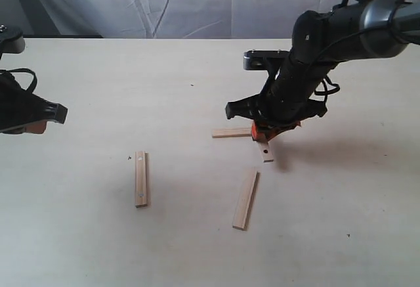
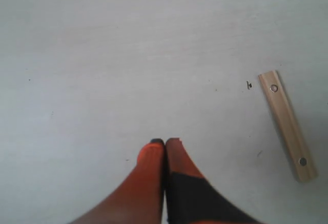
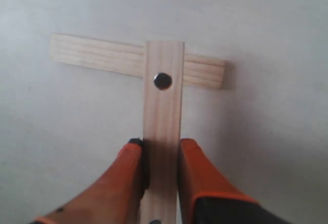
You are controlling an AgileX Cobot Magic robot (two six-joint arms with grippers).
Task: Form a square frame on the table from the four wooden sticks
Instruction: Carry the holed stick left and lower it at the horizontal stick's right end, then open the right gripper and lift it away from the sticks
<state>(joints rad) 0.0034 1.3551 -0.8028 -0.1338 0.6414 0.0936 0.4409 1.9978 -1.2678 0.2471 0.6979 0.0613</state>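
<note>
My right gripper [image 1: 262,132] is shut on a pale wooden stick [image 3: 163,131], its orange fingers [image 3: 197,172] pressing both long edges. That stick's holed end overlaps a second stick [image 3: 97,56] lying crosswise on the table [image 1: 98,90], near the second stick's end. In the exterior view the held stick [image 1: 266,150] pokes out below the gripper and the crosswise stick [image 1: 231,132] lies to its left. Two loose sticks lie flat: one [image 1: 141,178] at centre-left, also in the left wrist view [image 2: 287,124], and one [image 1: 246,199] slanted nearer the front. My left gripper [image 2: 165,142] is shut and empty, at the far left [image 1: 39,117].
A white cloth backdrop [image 1: 164,4] hangs behind the table's far edge. A tiny dark speck [image 2: 249,85] lies beside the centre-left stick. The right arm [image 1: 341,31] reaches in over the table from the upper right.
</note>
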